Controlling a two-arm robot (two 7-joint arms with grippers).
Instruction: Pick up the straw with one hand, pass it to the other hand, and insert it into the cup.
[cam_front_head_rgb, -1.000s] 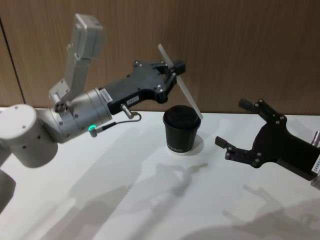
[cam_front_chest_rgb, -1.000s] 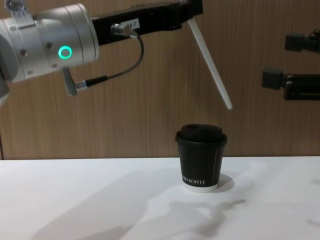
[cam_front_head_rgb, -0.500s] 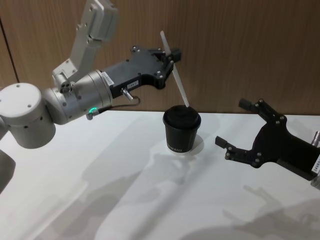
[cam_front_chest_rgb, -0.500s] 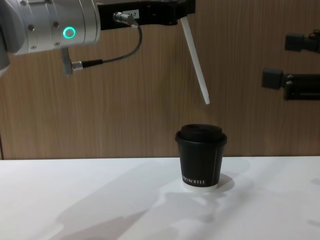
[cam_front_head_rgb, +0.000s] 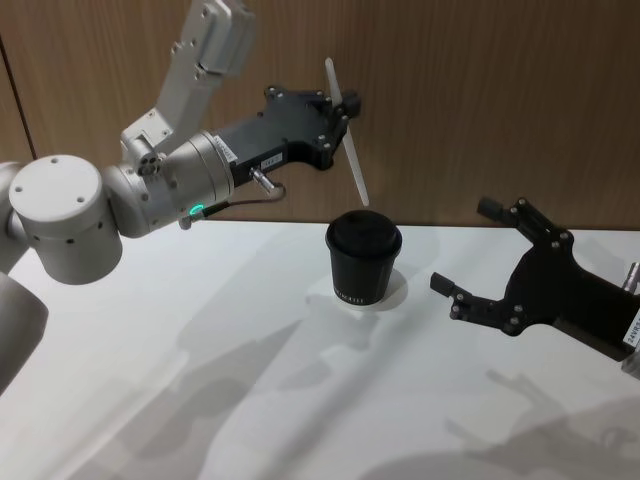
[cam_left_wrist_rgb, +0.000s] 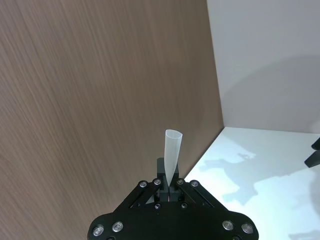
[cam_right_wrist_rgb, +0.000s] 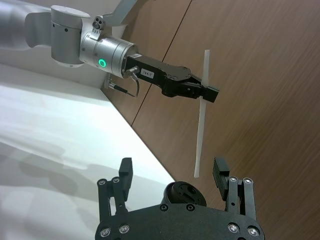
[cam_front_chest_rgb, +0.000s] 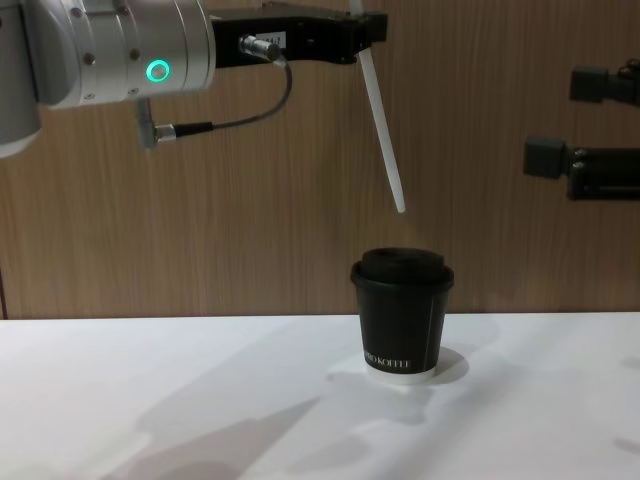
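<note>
The white straw (cam_front_head_rgb: 350, 150) hangs tilted, nearly upright, in my left gripper (cam_front_head_rgb: 345, 105), which is shut on its upper part. Its lower tip hovers a short way above the domed lid of the black cup (cam_front_head_rgb: 364, 258), not touching it. The chest view shows the straw (cam_front_chest_rgb: 383, 125) slanting down from the left gripper (cam_front_chest_rgb: 365, 25) toward the cup (cam_front_chest_rgb: 402, 315). In the left wrist view the straw (cam_left_wrist_rgb: 172, 155) stands out between the pinched fingers. My right gripper (cam_front_head_rgb: 463, 247) waits open to the right of the cup, holding nothing. The right wrist view looks past its spread fingers (cam_right_wrist_rgb: 220, 172) to the straw (cam_right_wrist_rgb: 201, 135).
The cup stands on a white table (cam_front_head_rgb: 250, 380) close to a brown wooden wall (cam_front_head_rgb: 480, 100). The left arm's silver wrist (cam_front_head_rgb: 175, 185) with its green ring light reaches in high from the left. There is open tabletop in front of and left of the cup.
The left gripper has moved and swung the straw more upright; its lower tip moved left from beyond the cup's right side to above the lid. The right gripper has stayed still.
</note>
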